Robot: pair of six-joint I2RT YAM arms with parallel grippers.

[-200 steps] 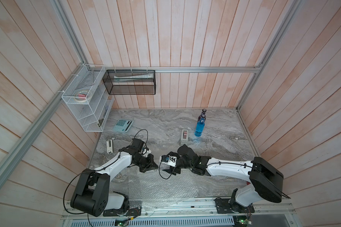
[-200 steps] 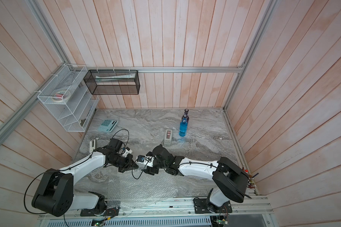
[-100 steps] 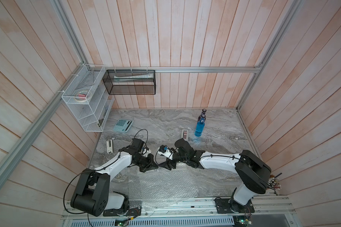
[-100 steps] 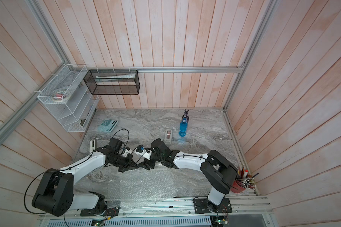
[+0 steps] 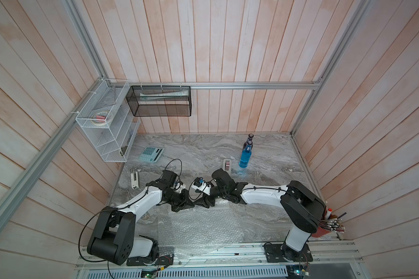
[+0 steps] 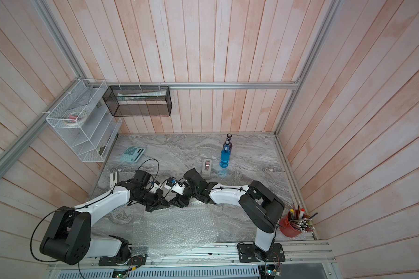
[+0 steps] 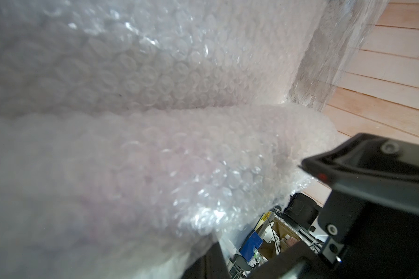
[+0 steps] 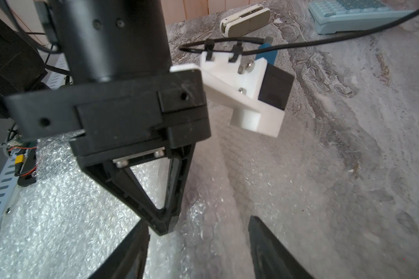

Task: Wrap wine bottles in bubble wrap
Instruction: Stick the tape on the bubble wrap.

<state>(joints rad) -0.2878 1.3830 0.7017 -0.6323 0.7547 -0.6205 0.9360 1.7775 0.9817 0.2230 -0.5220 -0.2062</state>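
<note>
Left gripper (image 8: pixel 163 227): jaws closed, pinching raised far edge of bubble wrap (image 5: pixel 198 227); sheet lies near-centre on table (image 5: pixel 264 169). Right gripper (image 8: pixel 198 251): jaws moderately apart, straddling fold just beside, holding nothing. Wine bottles (image 5: pixel 244 158) upright, far right.

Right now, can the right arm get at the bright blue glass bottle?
Probably yes: the right end effector is open, and the bright blue glass bottle stands upright on that arm's side, nothing over it; a dark bottle and the grey tape dispenser sit close by.

Bright blue bottle (image 5: pixel 244 158), grey-veined table (image 5: pixel 198 151)
</note>
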